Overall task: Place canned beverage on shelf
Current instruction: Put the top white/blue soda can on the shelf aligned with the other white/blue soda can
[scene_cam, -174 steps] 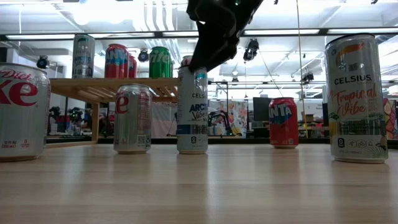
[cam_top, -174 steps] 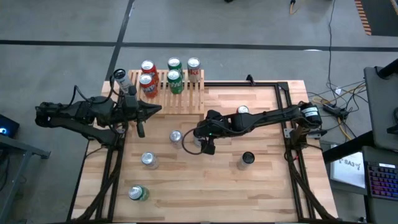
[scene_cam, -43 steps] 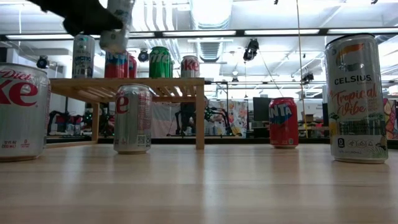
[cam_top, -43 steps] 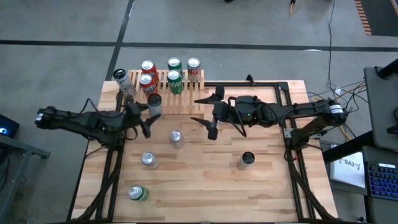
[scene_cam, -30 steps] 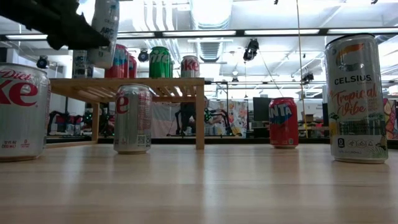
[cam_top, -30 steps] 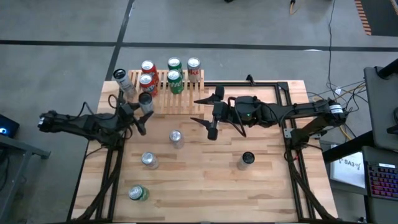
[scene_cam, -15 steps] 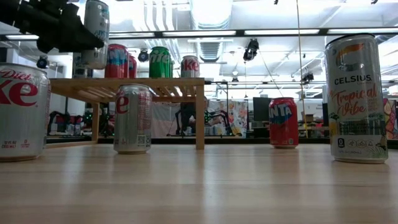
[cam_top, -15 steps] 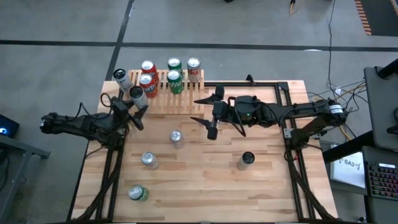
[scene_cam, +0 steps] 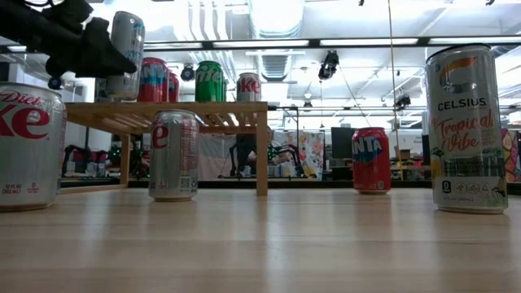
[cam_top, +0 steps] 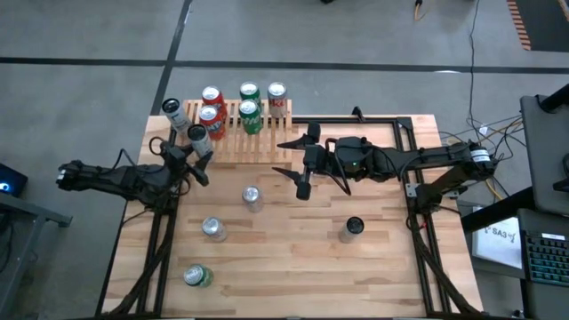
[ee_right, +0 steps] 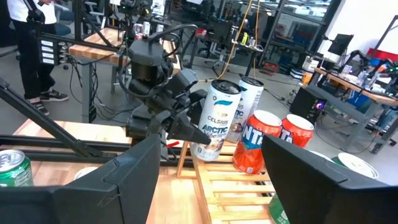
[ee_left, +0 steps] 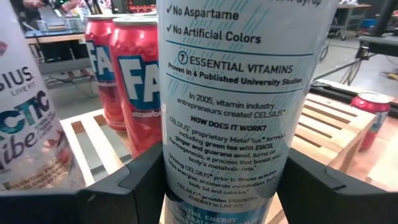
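Six shelf (cam_top: 267,138) cans (cam_top: 251,91), four (tabletop) cans (cam_top: 252,195)

The held can (ee_left: 245,106) fills the left wrist view, so its top and bottom are cut off there. It hides the gap between the dark fingers (ee_left: 134,186). The big silver can (scene_cam: 24,146) in the low view is cut by the picture's edge

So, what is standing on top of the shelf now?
On the shelf: two red cans, two green cans, a Coke can and one white can. Its slats show between them.
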Action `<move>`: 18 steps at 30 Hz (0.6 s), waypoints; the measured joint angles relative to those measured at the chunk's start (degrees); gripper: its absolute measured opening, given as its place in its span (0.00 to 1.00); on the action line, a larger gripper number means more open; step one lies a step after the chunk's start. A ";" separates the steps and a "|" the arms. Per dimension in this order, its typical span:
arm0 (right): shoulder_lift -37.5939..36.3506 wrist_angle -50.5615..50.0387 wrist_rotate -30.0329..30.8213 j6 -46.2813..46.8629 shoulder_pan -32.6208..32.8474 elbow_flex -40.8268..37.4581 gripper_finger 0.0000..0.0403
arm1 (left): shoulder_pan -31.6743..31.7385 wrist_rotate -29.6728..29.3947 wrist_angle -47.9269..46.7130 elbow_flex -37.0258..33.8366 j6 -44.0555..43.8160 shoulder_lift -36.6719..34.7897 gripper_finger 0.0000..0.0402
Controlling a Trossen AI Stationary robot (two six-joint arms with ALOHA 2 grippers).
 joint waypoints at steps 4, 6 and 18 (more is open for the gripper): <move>0.00 0.00 0.00 -0.01 0.00 0.00 0.67 | 0.00 -0.05 -0.01 -0.19 -0.88 0.67 0.56; 0.00 0.01 0.00 -0.02 0.00 0.00 0.66 | 0.00 -0.05 -0.18 -0.34 -1.26 1.05 0.56; 0.00 -0.02 0.00 -0.02 0.00 0.00 0.67 | 0.00 -0.99 -0.20 -0.45 -1.91 2.36 0.61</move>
